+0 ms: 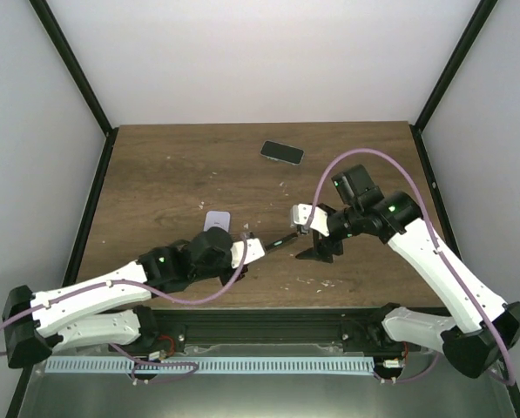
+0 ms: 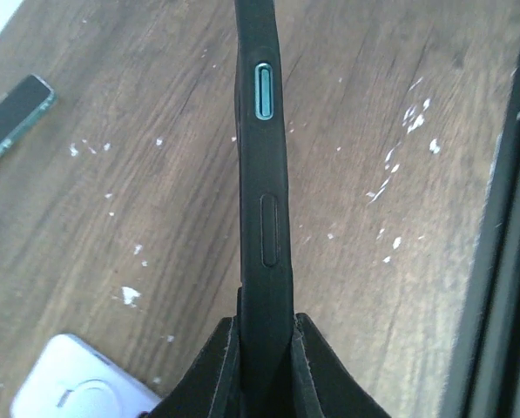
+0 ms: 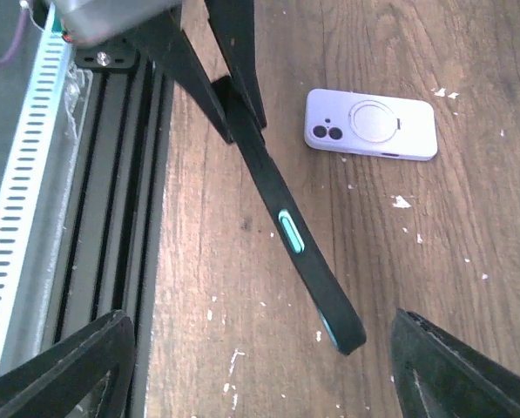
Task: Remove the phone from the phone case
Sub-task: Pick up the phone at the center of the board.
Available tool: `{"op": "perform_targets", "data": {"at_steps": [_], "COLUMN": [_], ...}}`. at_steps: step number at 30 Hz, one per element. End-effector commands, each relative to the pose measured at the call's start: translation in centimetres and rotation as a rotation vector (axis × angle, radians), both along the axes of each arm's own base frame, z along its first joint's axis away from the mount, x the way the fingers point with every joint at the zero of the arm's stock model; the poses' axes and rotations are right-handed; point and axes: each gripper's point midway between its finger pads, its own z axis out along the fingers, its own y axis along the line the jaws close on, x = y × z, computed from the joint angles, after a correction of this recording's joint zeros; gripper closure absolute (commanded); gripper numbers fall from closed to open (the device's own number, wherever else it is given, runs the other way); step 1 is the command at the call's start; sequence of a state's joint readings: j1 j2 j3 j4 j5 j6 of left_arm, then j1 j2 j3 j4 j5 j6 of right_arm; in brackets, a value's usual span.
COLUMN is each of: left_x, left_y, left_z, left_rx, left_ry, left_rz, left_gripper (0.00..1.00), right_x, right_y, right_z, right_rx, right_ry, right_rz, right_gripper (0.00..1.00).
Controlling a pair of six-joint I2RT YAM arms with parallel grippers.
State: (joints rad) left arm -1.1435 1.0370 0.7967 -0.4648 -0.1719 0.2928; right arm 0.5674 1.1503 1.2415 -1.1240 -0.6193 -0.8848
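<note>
My left gripper (image 2: 266, 348) is shut on one end of a black phone case (image 2: 264, 174) with a teal side button, holding it edge-on above the table. In the top view the case (image 1: 277, 240) reaches from my left gripper (image 1: 256, 247) toward my right gripper (image 1: 310, 235). My right gripper (image 3: 268, 374) is open, its fingers wide on either side of the case's free end (image 3: 342, 331), not touching it. The case bows slightly along its length. I cannot tell whether a phone is inside it.
A lavender phone with a ring on its back (image 3: 370, 124) lies flat on the wooden table (image 1: 172, 174), left of the case. A dark slab with a teal edge (image 1: 282, 152) lies at the back. The black rail (image 3: 111, 174) runs along the near edge.
</note>
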Motion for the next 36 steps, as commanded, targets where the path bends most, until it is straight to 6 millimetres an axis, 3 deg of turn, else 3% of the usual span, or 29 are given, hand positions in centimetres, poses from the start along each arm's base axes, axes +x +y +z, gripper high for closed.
{"op": "perform_targets", "data": {"at_steps": [1,6,11,18,22,28,32,34,36], "left_x": [-1.4,-1.7,-2.1,-2.1,-2.0,-1.9,-0.9,0.6,2.7], "left_y": [-1.3,-1.2,-1.5,-1.5,-1.6,-1.6,-1.2,-0.8,-0.1], "left_z": [3.6,4.6,4.7,4.9,4.8,5.2,5.7,6.4,8.1], "left_rx": [-0.239,-0.283,-0.282,-0.286,-0.29,-0.297,-0.306,-0.333,-0.404], "left_ry": [0.206,0.235,0.258,0.261,0.256,0.242,0.192,0.161,0.122], "left_rz": [-0.036,-0.067,-0.092,-0.092,-0.091,-0.098,-0.068,-0.021,0.059], "left_gripper": [1.0,1.0,1.0,1.0,1.0,1.0,1.0,0.79,0.51], "right_x": [1.4,2.6,3.6,0.6,-0.6,0.1,0.3,0.4,1.0], "right_y": [-0.2,-0.3,0.2,0.7,1.1,1.5,1.9,2.3,2.4], "right_z": [-0.9,-2.0,-1.9,-3.3,-3.7,-3.3,-2.5,-2.1,-1.7], "right_rx": [-0.034,-0.106,-0.132,-0.2,-0.219,-0.228,-0.206,-0.186,-0.157], "right_ry": [-0.077,-0.094,-0.155,-0.109,-0.067,-0.069,-0.074,-0.063,-0.056], "right_rz": [-0.024,-0.017,0.016,0.197,0.252,0.247,0.236,0.221,0.193], "right_gripper": [0.22,0.32,0.35,0.42,0.57,0.76,0.9,0.96,0.99]}}
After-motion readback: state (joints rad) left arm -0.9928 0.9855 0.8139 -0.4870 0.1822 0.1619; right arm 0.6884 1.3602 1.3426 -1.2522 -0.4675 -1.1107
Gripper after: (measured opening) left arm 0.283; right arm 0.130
